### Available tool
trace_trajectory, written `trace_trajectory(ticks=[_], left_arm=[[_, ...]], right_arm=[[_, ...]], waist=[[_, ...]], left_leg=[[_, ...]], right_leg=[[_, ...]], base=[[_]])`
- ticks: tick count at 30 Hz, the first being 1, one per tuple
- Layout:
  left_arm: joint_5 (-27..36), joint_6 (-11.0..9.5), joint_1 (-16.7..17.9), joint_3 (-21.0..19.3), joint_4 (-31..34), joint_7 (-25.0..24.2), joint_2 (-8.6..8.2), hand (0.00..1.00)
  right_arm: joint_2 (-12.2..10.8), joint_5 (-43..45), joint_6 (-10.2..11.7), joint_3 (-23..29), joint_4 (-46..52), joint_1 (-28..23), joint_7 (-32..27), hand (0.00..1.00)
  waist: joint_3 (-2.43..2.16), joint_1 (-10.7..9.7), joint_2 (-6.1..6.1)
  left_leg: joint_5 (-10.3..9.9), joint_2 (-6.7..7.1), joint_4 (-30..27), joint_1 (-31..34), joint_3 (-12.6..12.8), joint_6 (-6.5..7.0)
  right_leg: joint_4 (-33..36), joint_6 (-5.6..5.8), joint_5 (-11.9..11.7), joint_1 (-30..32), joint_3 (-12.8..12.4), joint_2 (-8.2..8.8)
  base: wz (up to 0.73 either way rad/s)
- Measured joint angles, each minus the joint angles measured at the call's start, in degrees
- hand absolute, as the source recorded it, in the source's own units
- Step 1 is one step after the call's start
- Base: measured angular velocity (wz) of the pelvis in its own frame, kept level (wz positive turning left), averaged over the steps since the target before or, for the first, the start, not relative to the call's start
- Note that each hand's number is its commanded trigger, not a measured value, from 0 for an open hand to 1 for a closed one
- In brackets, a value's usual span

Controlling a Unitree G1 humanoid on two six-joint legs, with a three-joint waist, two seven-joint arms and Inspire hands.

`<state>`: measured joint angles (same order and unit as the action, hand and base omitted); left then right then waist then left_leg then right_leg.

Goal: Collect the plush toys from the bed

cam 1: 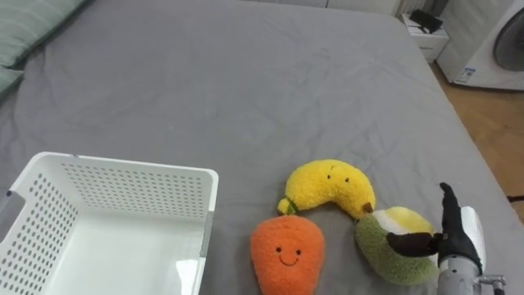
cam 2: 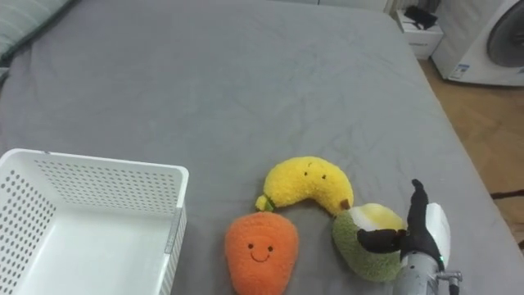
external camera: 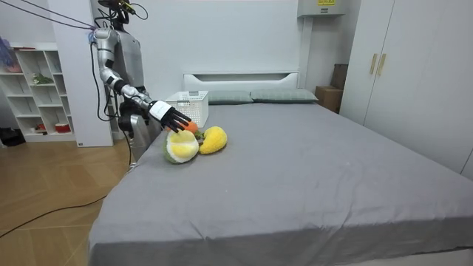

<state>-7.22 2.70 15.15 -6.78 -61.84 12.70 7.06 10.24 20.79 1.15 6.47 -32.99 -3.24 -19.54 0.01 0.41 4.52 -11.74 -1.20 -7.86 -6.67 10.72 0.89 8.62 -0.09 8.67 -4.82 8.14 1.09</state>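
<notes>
Your right hand (cam 1: 458, 239) is at lower right, fingers (cam 1: 447, 203) straight, thumb resting on the avocado toy (cam 1: 383, 251). The banana toy (cam 1: 332, 187) and carrot toy (cam 1: 286, 254) lie beside it on the bed (cam 1: 246, 82); the basket (cam 1: 123, 172) is at lower left.

Washing machine (cam 1: 501, 45), white shelf (external camera: 35, 96), wardrobe (external camera: 414, 74)

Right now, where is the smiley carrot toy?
Low in the eye views, the carrot lies on the bed between the white basket, left, and the green plush, right.
</notes>
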Motion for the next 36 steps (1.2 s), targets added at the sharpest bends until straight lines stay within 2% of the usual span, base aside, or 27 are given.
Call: trace_trajectory(ticks=[3, 8, 10, 17, 20, 23, 26, 27, 36], left_arm=[[-0.53, 0.98, -0.05, -0.01, 0.01, 0.0, 0.38, 0.0], [-2.51, 1.22, 0.15, -0.32, 1.23, 0.02, 0.79, 0.0], [-2.53, 1.71, 0.13, -0.32, 2.13, 0.02, 0.8, 0.0], [-2.51, 2.38, 0.12, -0.26, 2.58, 0.13, 0.82, 0.0], [-2.51, 2.36, 0.06, -0.21, 2.53, 0.25, 0.85, 0.0], [-2.51, 2.18, -0.24, -0.21, 2.73, 0.32, 0.91, 0.0], [-2.5, 1.95, -0.31, -0.21, 2.58, 0.56, 0.92, 0.0], [-2.55, 1.9, -0.34, -0.16, 2.29, 0.64, 0.94, 0.0], [-2.63, 1.57, -0.28, 0.25, 1.93, 0.11, 1.19, 0.0]], right_arm=[[0.81, 0.12, 0.0, -0.03, -0.6, 0.32, -0.46, 0.0], [2.43, 0.14, -0.48, 0.0, -6.13, 2.63, -1.14, 0.0], [2.45, 0.15, -1.37, -0.02, -7.07, 2.82, -1.14, 0.0], [2.44, 0.11, -1.85, -0.4, -9.6, 2.71, -1.12, 0.0], [2.43, -0.09, -1.89, -0.88, -10.97, 2.74, -1.04, 0.0], [2.38, -0.06, -1.88, -0.9, -14.05, 2.73, -0.87, 0.0], [2.26, -0.19, -1.64, -0.99, -16.72, 2.93, -0.75, 0.0], [2.09, -0.35, -1.64, -0.96, -18.03, 3.31, -0.4, 0.0], [0.9, -0.53, -1.15, -0.97, -20.56, 4.35, 2.19, 0.0]], waist=[[0.09, 0.05, 0.06], [0.44, 0.1, 0.58], [0.4, 0.08, 0.65], [0.28, 0.24, 0.56], [-0.02, 0.8, 0.38], [-0.58, 1.29, 0.58], [-0.48, 1.67, 0.62], [-0.31, 1.71, 0.46], [0.2, 1.96, 0.98]], left_leg=[[0.0, 0.0, 0.02, 0.03, -0.08, 0.0], [0.0, 0.05, 0.03, 0.21, -0.31, 0.0], [0.0, 0.09, 0.03, 0.41, -0.48, 0.0], [0.0, 0.08, 0.02, 0.48, -0.63, 0.0], [0.01, 0.09, -0.01, 0.44, -0.72, 0.01], [0.02, 0.17, -0.02, 0.35, -1.36, 0.02], [0.02, 0.2, 0.02, 0.26, -1.8, 0.03], [0.02, 0.2, -0.01, 0.12, -1.82, 0.03], [0.03, 0.23, -0.05, 0.23, -2.0, 0.02]], right_leg=[[0.0, 0.0, 0.0, 0.03, 0.35, 0.03], [-0.05, 0.03, 0.03, 0.08, 0.71, 0.11], [-0.07, 0.06, 0.04, 0.21, 0.85, 0.15], [-0.03, 0.04, 0.03, 0.21, 1.12, 0.15], [0.07, 0.03, 0.01, 0.17, 1.26, 0.21], [0.07, 0.02, 0.01, -0.06, 1.62, 0.27], [0.1, 0.02, 0.01, -0.53, 2.07, 0.35], [0.09, 0.02, 0.01, -0.7, 2.1, 0.35], [0.0, 0.0, 0.0, -0.68, 2.14, 0.37]], base=[[0.0], [0.02], [0.0], [0.0], [0.01], [0.07], [0.07], [0.0], [0.0]])
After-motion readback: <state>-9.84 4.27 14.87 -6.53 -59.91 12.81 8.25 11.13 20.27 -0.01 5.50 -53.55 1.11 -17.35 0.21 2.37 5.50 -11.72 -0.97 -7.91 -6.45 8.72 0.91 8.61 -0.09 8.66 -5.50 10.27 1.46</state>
